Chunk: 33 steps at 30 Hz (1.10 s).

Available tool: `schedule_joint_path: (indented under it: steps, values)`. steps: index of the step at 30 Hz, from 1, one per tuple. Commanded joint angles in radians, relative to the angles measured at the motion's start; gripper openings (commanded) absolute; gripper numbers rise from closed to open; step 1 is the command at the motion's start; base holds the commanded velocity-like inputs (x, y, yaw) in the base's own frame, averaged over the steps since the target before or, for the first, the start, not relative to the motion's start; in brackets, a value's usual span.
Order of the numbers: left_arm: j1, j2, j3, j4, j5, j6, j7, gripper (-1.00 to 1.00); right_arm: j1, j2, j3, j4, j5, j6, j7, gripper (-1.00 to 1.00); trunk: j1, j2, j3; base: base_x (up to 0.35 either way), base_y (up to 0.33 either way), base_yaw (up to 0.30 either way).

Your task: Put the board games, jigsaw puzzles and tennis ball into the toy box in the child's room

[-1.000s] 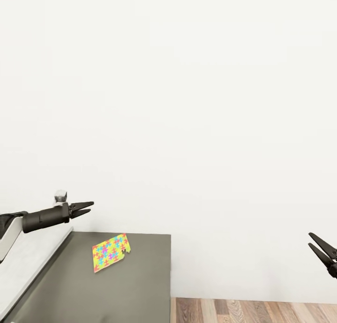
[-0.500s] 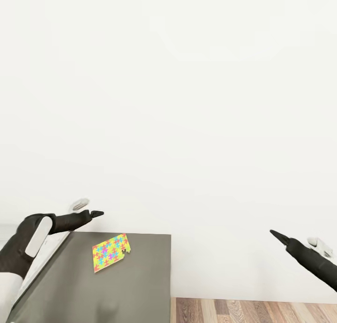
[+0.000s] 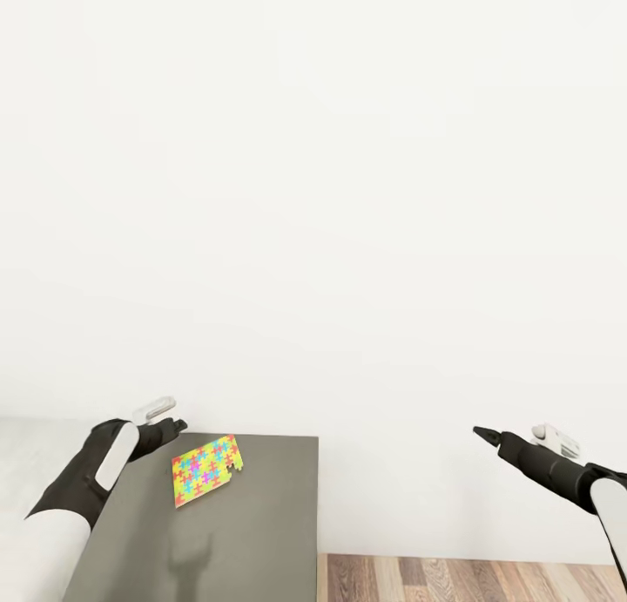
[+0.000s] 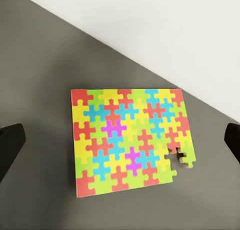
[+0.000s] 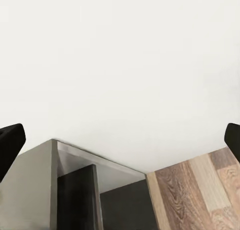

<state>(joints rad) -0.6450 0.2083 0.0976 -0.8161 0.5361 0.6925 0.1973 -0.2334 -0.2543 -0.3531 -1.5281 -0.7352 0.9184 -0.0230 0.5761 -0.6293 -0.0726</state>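
We've got the left gripper [image 4: 120, 140] spread wide right above the jigsaw puzzle [image 3: 206, 469], lying flat nr the tabletop's [image 3: 261, 532] back edge, w/ the right gripper [image 3: 478, 431] off past its side, can't tell its jaw state, so we'd drop straight and pinch one edge.

Matte black forearms with white shell panels [image 3: 115, 456], tapering into slim black pointy fingers [image 3: 484, 433], pretty sleek honestly.
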Motion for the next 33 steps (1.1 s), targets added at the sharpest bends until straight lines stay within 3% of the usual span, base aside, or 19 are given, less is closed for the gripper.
schedule_joint_path:
  steps: [1, 6, 16, 25, 33]
  values:
    - [-0.001, -0.001, 0.000, 0.000, 0.011, 0.002, 0.009, 1.00, -0.001, 0.000, 0.000, -0.003, -0.005, 0.006, -0.003, 1.00, 0.000, -0.002, -0.003, 0.000, 0.000, 0.000]
    - [-0.001, -0.003, -0.003, 0.002, 0.011, -0.004, 0.012, 1.00, -0.001, 0.003, 0.003, -0.008, -0.004, 0.008, -0.005, 1.00, 0.000, -0.002, -0.010, 0.000, 0.000, 0.000]
    - [-0.002, -0.004, -0.047, 0.001, 0.009, -0.008, 0.012, 1.00, -0.003, -0.001, 0.003, -0.003, -0.004, 0.010, -0.009, 1.00, 0.000, -0.002, -0.027, 0.084, 0.000, 0.000]
    - [-0.002, -0.003, -0.137, 0.000, 0.005, -0.011, 0.017, 1.00, -0.003, -0.002, 0.003, 0.000, -0.004, 0.010, -0.010, 1.00, 0.000, -0.002, -0.042, 0.118, 0.000, 0.000]
    - [-0.002, -0.002, -0.149, 0.000, 0.004, -0.014, 0.018, 1.00, -0.003, -0.001, 0.003, 0.000, -0.004, 0.010, -0.011, 1.00, 0.000, -0.002, -0.055, 0.005, 0.000, 0.000]
